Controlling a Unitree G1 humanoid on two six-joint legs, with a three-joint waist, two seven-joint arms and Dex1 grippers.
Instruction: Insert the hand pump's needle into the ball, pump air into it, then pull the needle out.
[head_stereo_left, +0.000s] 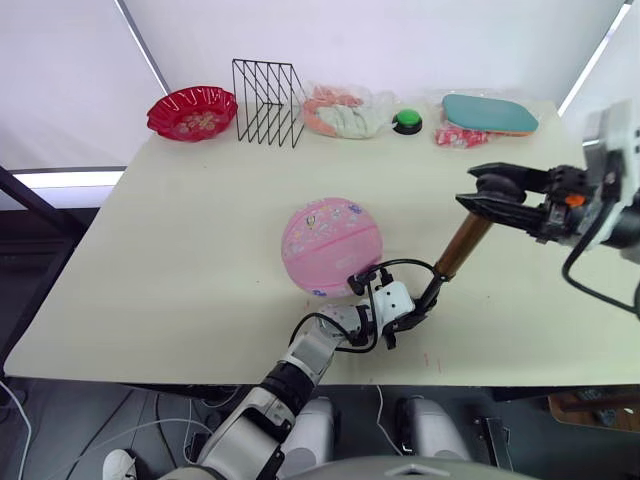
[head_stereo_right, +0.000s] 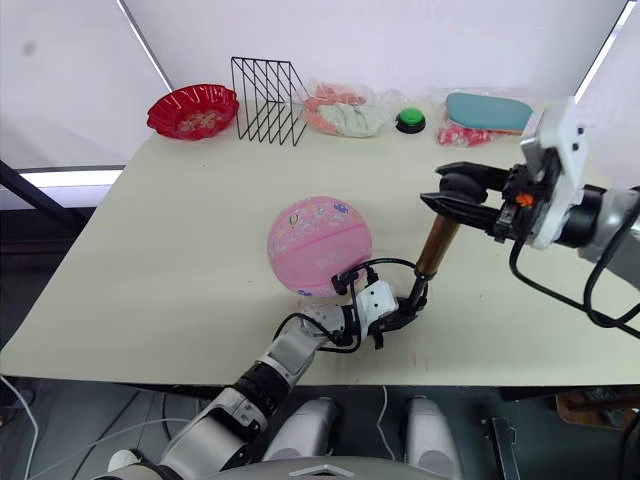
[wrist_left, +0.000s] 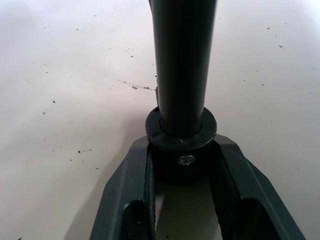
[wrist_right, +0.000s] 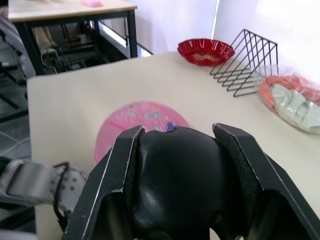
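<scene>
On the pale table (head_stereo_left: 180, 250) the ball (head_stereo_left: 331, 246) sits round near the middle, well short of the clutter along the back: from left to right, a red bowl (head_stereo_left: 192, 111), a black wire rack (head_stereo_left: 267, 101), a bagged bundle of cloth (head_stereo_left: 343, 112), a green button (head_stereo_left: 407, 121) and a teal pouch (head_stereo_left: 490, 113).

Just right of the ball, the left gripper (head_stereo_left: 420, 303) clamps the black lower end of the hand pump (head_stereo_left: 462, 245); the left wrist view shows both fingers (wrist_left: 131, 180) pressed against the collar at the pump's base. The pump's long axis leans up and to the right, away from the ball. A thin black hose (head_stereo_left: 400, 266) loops from that base back toward the ball's near right side. The needle is too small to make out, so whether it sits in the valve cannot be told.

At the pump's top, the right gripper (head_stereo_left: 478, 194) is closed around the black T-handle (wrist_right: 181, 180), so pumping would run along that tilted axis. Bare table lies to the right of the pump, leaving the right arm free room.
</scene>
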